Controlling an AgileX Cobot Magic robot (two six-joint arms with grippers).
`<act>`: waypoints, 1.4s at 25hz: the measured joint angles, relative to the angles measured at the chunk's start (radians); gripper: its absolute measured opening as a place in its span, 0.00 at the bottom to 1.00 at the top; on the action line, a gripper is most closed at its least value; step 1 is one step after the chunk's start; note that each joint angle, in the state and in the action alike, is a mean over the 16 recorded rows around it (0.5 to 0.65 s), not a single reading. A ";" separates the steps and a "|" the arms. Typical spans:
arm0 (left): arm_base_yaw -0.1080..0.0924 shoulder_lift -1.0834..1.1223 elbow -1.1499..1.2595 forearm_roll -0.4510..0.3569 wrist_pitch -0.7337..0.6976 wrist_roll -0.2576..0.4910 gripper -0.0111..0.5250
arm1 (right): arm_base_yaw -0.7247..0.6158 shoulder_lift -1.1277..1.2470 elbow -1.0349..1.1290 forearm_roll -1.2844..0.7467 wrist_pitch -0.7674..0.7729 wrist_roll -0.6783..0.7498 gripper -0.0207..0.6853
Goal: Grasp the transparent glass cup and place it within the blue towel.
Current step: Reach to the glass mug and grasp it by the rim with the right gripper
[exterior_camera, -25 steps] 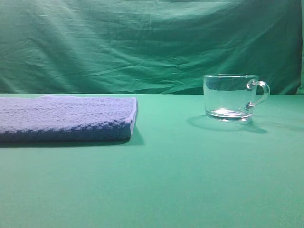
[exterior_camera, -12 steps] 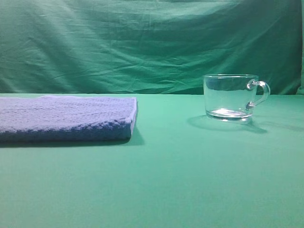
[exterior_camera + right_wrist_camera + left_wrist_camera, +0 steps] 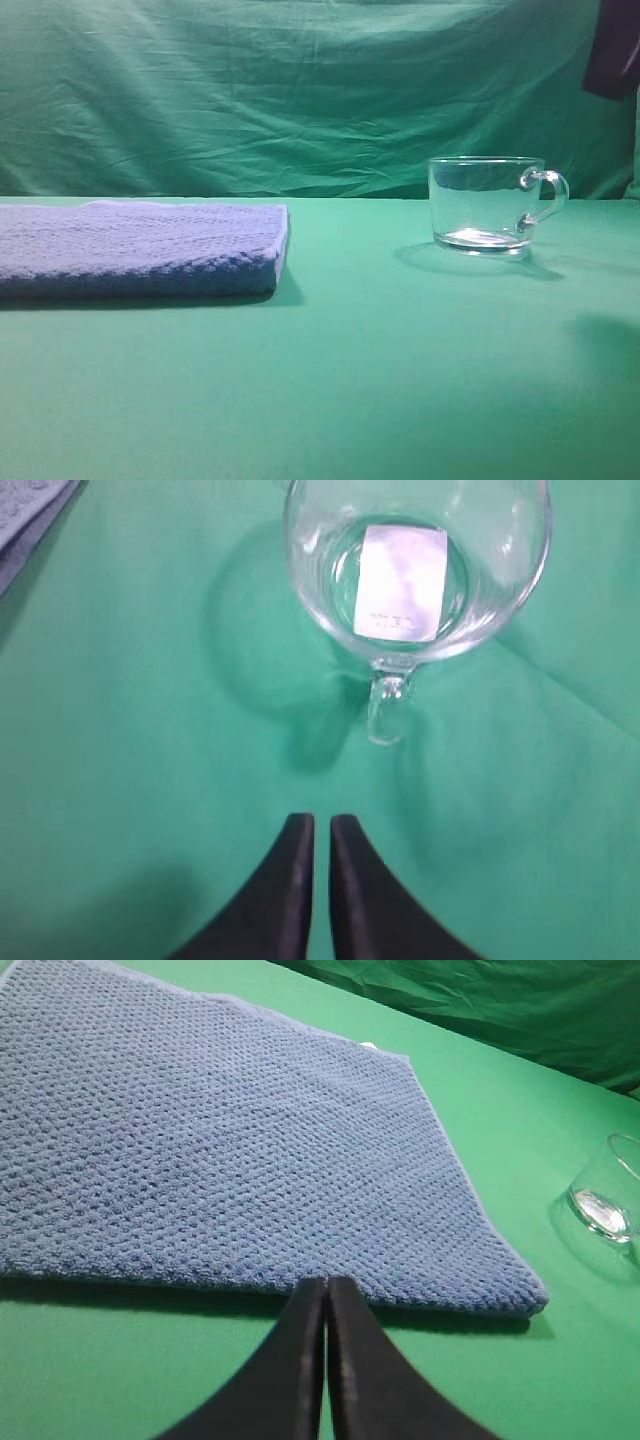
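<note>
**Glass cup on the cloth, both grippers closed on nothing**

On the green cloth [image 3: 400,380] to the right, the transparent glass cup [image 3: 486,204] stands upright on its thick base, its loop handle turned to the right in the high view. It holds nothing, and nothing touches it. Well apart from it, on the left, the blue towel [image 3: 140,248] lies folded and flat, its knobbly weave plain to see — bare green cloth runs between the two.

From the right wrist view, the right gripper [image 3: 321,825] hangs above the cloth just short of the cup [image 3: 415,565], whose handle points back toward the fingertips. The two dark fingers [image 3: 290,880] stand almost together, with only a thin slit between them; they hold nothing and touch neither cup nor handle. A pale rectangular label shows through the bottom of the glass. In the high view a dark part of the right arm [image 3: 612,45] shows at the top right corner, above and to the right of the cup.

From the left wrist view, the left gripper [image 3: 326,1285] has its jaws pressed together — empty — with the tips over the near edge of the towel [image 3: 220,1150]. Whether they touch it I cannot tell. The cup's rim [image 3: 612,1200] shows at the far right of that view.
</note>
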 joint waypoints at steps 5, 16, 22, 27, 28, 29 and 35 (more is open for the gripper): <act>0.000 0.000 0.000 0.000 0.000 0.000 0.02 | 0.000 0.071 -0.016 0.002 -0.050 0.000 0.79; 0.000 0.000 0.000 0.000 0.000 0.000 0.02 | 0.002 0.191 -0.056 0.030 -0.137 -0.017 0.57; 0.000 0.000 0.000 0.000 0.000 0.000 0.02 | 0.005 0.221 -0.071 0.045 -0.145 -0.063 0.36; 0.000 0.000 0.000 0.000 0.000 0.000 0.02 | 0.012 0.228 -0.076 0.054 -0.146 -0.105 0.23; 0.000 0.000 0.000 0.000 0.000 0.000 0.02 | 0.015 0.228 -0.077 0.056 -0.145 -0.112 0.21; 0.000 0.000 0.000 0.000 0.000 0.000 0.02 | 0.019 0.227 -0.079 0.057 -0.143 -0.119 0.19; 0.000 0.000 0.000 0.000 0.000 0.000 0.02 | 0.064 0.216 -0.120 0.063 -0.129 -0.137 0.17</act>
